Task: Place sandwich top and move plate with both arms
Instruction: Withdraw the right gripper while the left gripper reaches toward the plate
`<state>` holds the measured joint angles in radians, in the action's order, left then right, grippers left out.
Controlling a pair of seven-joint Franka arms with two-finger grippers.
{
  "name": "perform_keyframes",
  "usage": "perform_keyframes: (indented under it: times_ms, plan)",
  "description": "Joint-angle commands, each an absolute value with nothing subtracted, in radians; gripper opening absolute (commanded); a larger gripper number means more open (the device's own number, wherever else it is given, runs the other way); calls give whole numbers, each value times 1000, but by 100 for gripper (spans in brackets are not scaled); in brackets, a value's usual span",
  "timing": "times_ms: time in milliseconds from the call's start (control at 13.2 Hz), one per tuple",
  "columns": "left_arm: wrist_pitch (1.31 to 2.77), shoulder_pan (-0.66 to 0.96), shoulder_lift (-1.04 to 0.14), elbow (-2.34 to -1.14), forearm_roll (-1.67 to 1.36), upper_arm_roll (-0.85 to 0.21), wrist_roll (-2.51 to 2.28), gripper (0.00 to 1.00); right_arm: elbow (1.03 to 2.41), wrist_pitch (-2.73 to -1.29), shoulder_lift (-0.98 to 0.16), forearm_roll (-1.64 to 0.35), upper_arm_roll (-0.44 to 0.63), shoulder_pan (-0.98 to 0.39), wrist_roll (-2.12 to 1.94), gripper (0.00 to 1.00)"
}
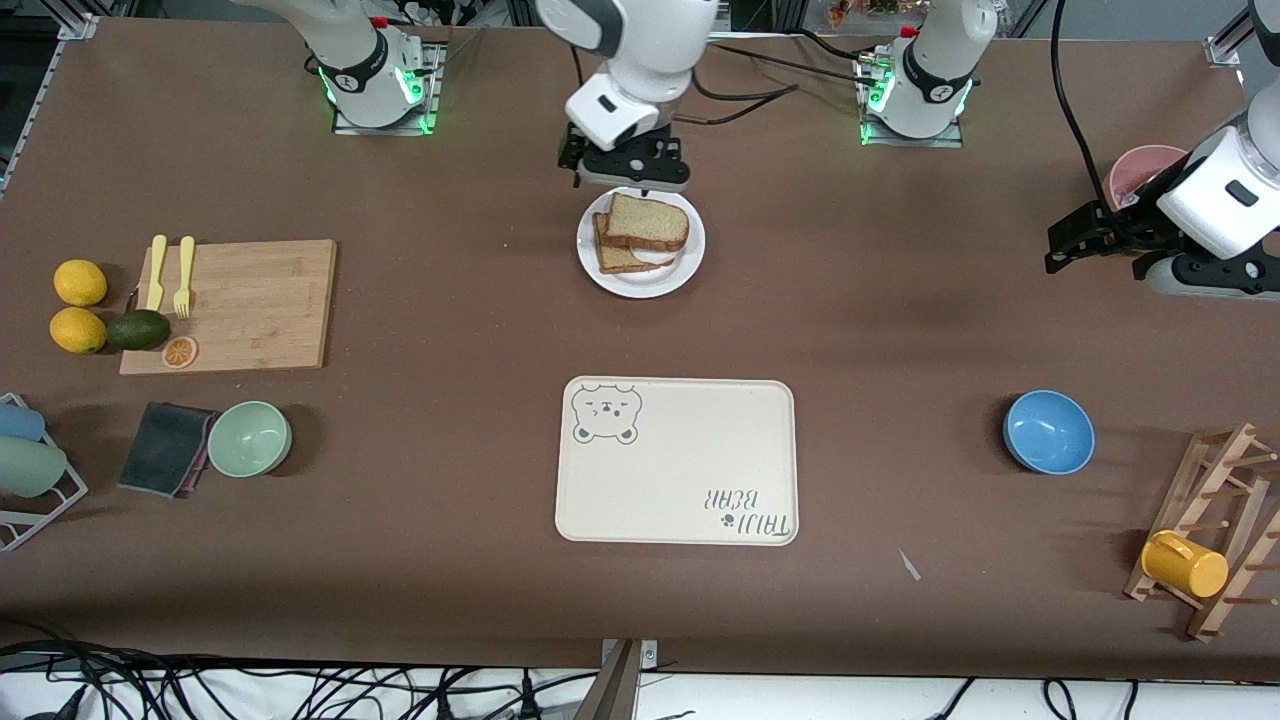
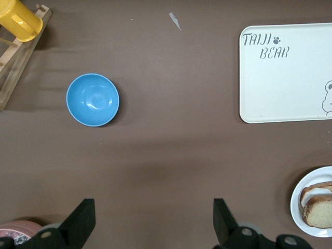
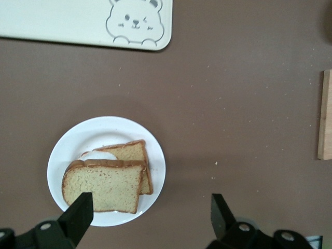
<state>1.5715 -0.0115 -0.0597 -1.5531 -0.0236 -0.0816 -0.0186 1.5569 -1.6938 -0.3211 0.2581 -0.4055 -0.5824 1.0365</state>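
Since the sandwich top [image 1: 648,222] sits skewed on the plate [image 1: 622,282], a jerky lift by the open right pincer [image 1: 632,166] and open left pincer [image 1: 1085,240] waiting apart could slide it off.

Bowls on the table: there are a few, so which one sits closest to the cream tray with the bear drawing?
The round blue bowl, toward the left arm's end; the pale green bowl and pink bowl lie farther from the tray.

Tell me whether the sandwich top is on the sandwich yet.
On. The sandwich top lies across the lower slice on the plate, shifted so the slice and egg white peek out; the open right gripper holds nothing.
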Motion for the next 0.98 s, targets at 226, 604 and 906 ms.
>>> perform_keyframes:
  times_ms: [226, 604, 906]
  plan:
    - [1502, 5, -153, -1526, -58, -89, -14, 100, 1779, -1758, -52, 114, -411, -286, 810, 100]
    - [1404, 52, -270, -1552, -285, -124, -11, 100, 1786, -1720, 43, 74, -390, -59, 560, 100]
    - [1420, 90, -438, -1551, -460, -156, -3, 100, 1773, -1640, 103, 46, -304, 15, 401, 100]
